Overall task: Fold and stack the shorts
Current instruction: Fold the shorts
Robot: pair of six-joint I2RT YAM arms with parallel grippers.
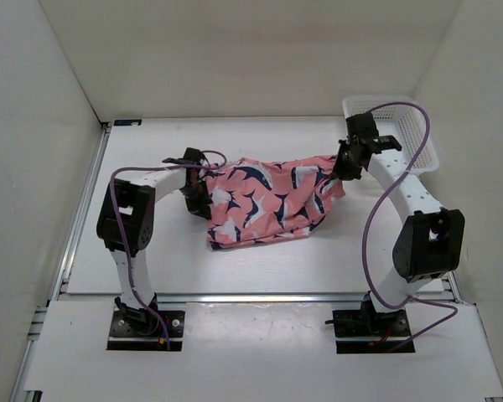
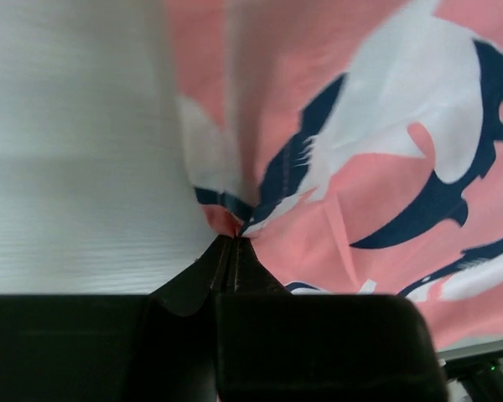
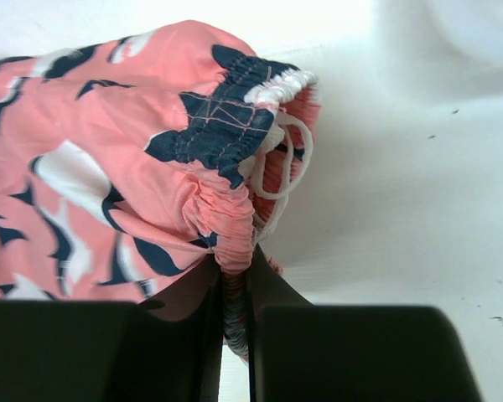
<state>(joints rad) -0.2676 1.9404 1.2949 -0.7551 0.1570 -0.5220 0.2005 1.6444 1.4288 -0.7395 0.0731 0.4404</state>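
The salmon-pink shorts [image 1: 268,201] with navy-and-white shark shapes hang stretched between my two grippers over the middle of the table, their lower part sagging toward the near side. My left gripper [image 1: 194,186] is shut on the left edge of the shorts; in the left wrist view its fingertips [image 2: 233,241] pinch a corner of the fabric [image 2: 360,167]. My right gripper [image 1: 345,161] is shut on the right end; in the right wrist view its jaws [image 3: 235,268] clamp the gathered elastic waistband [image 3: 226,151] with its white drawstring [image 3: 285,159].
A white plastic mesh basket [image 1: 419,138] stands at the back right, just behind my right arm. White walls enclose the table on the left, back and right. A metal rail runs along the table's near edge [image 1: 251,297].
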